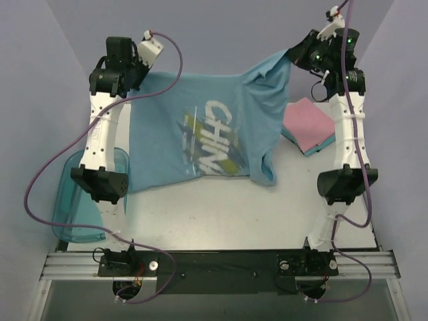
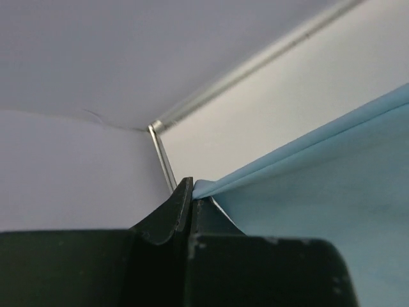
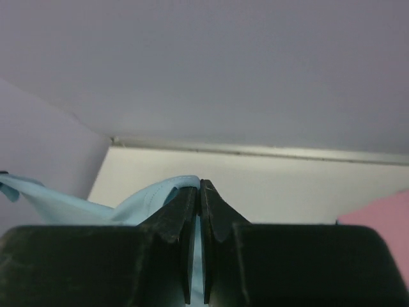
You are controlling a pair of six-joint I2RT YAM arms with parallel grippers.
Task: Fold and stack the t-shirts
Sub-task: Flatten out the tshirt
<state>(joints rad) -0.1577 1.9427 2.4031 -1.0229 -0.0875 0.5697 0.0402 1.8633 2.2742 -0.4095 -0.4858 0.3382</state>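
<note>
The white table [image 1: 221, 217] filled most of the overhead view, with both arms reaching from its near edge toward the far side. Across its far half stretched the light blue t-shirt [image 1: 160, 140], print side up, its white and yellow-green lettering [image 1: 210, 137] running sideways. The shirt's far edge was lifted at two corners, one on the left and one on the right, while its near edge hung in the air above the table. A loose part of it hung down crumpled at the near right.

A translucent teal bin [image 1: 67, 200] sat at the table's left edge, partly under the left arm. To the right of the shirt, beside the right arm, a folded pink t-shirt [image 1: 307, 120] lay on top of a folded teal one [image 1: 313, 150], whose edge showed at the near side.

The left gripper [image 2: 190, 192] had its jaws pressed together on a corner of the blue cloth, which ran away taut to the right. The right gripper [image 3: 200, 188] was likewise clamped on a fold of the blue shirt, the fabric bunching out to its left.
</note>
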